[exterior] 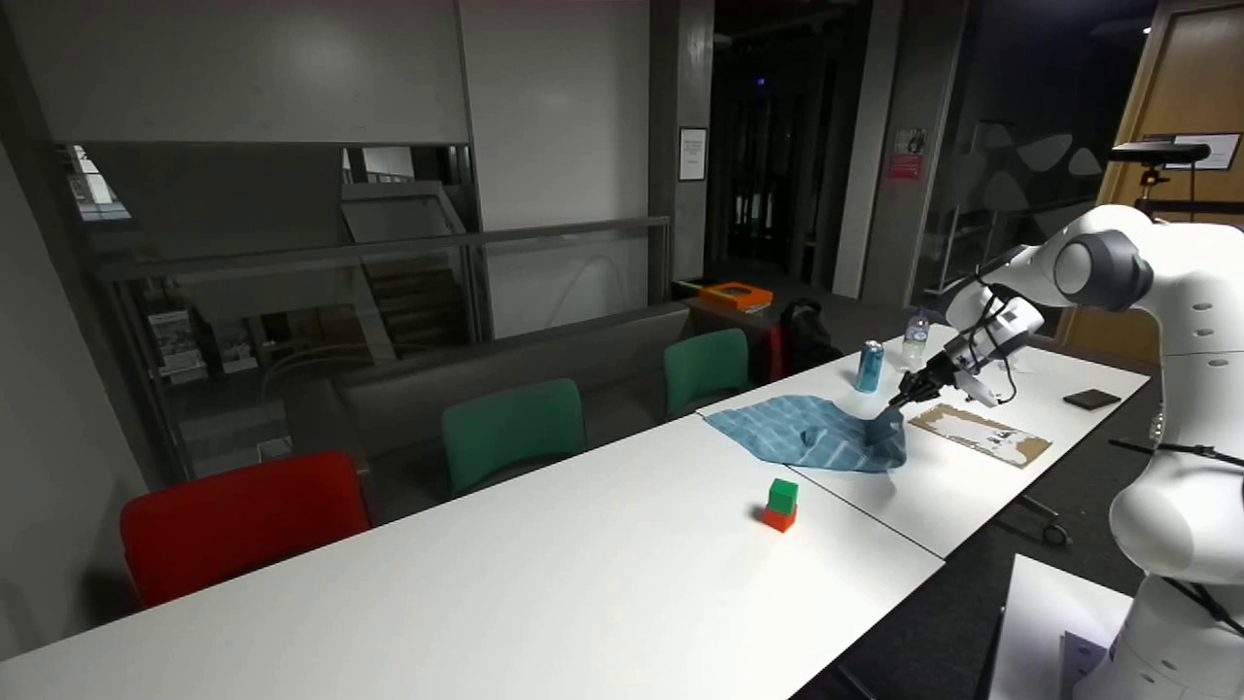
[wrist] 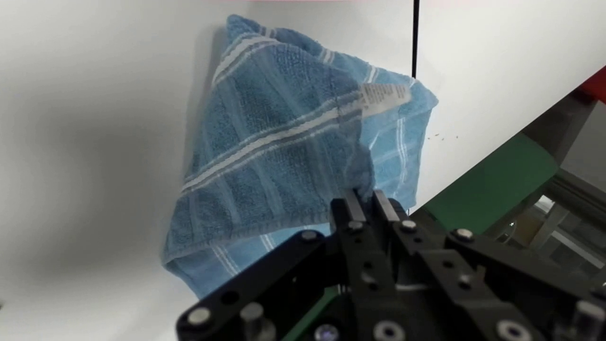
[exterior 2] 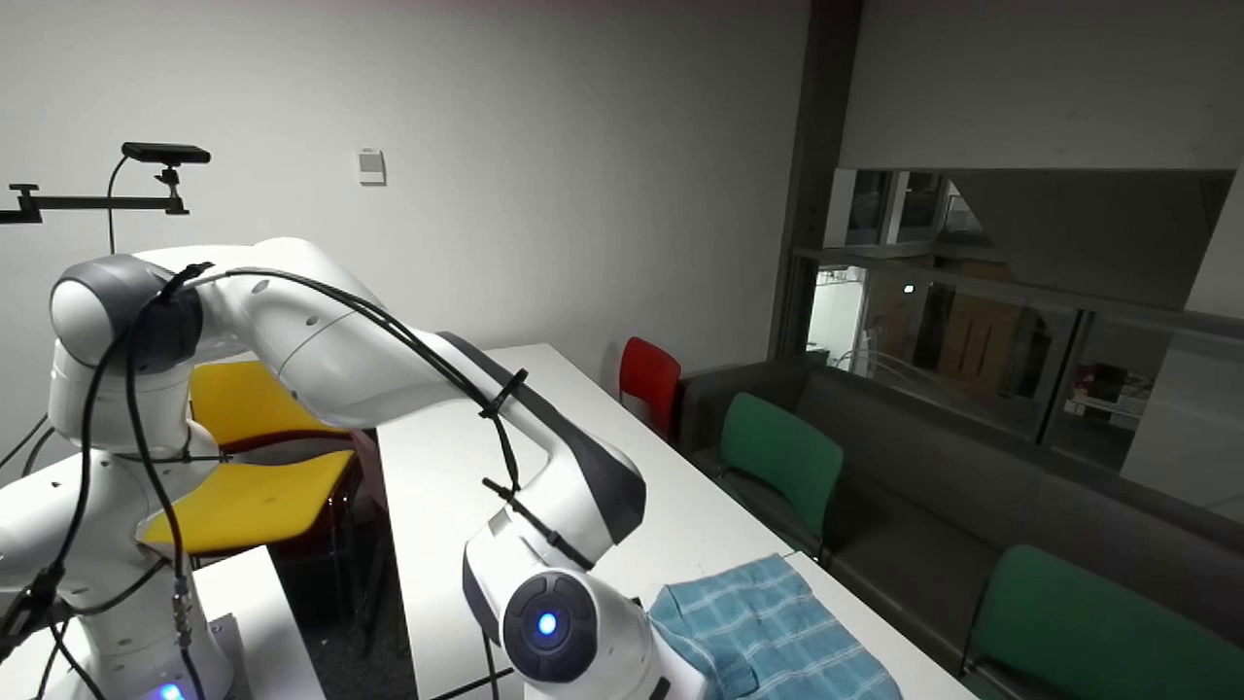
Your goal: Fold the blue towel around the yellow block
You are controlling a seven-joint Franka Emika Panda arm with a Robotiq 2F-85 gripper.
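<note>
Blue towel (wrist: 277, 137) has 1 corner pinched in the gripper (wrist: 366, 197), mid-fold I judge; next, lay it across, yellow block unseen.

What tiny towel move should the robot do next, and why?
Perhaps ease the tool a little across the towel: its pinched edge is held up, and part of the lower layer lies uncovered. I can't see the yellow block.

A black gripper (wrist: 365, 196) pinches a corner of a striped blue towel (wrist: 279, 156), one layer over another near the edge of a white desk (wrist: 473, 71); a printed label (wrist: 386, 97) lies exposed, and a green chair (wrist: 492, 184) stands just beyond that edge.
</note>
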